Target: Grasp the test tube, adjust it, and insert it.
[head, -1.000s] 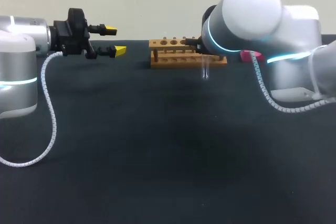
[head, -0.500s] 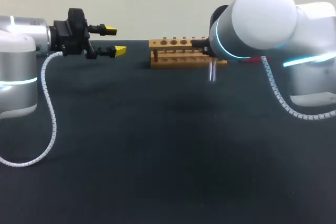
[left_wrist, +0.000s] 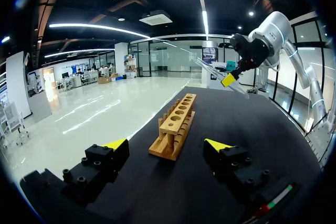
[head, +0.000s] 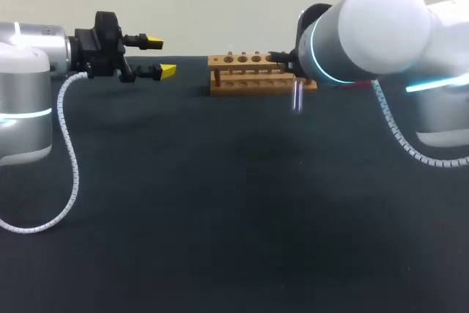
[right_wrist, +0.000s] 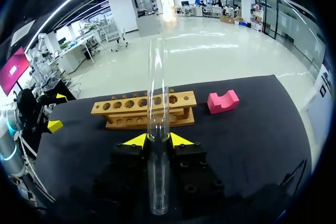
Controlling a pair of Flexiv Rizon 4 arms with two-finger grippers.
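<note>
Your right gripper point(right_wrist: 157, 140) is clamped on the test tube point(right_wrist: 158, 66). Both yellow tips press the glass from either side, part way up from the rounded end, and the open end points out ahead of the fingers. In the head view the tube shows as a pale upright streak just in front of the right end of the wooden rack point(head: 249, 72). From that view you cannot tell whether glass and wood touch. In the left wrist view the tube sits slanted in the right gripper, raised above the table out past the rack's far end and apart from it.

Your left gripper point(head: 160, 56) is wide open and holds nothing. It hangs at the table's left rear, well apart from the rack, which lies straight ahead of its fingers across bare tabletop.

The rack stands lengthwise along the back edge, with a row of round holes in its top bar. A pink block point(right_wrist: 222, 101) with a notch in its top rests just beside the rack's right end. The right arm's large white joint point(head: 381, 23) blocks most of the head view's sight of that block. A white coiled cable point(head: 69, 152) loops down from the left arm over the table, and another hangs from the right arm.

The table point(head: 220, 218) is flat matte black.
</note>
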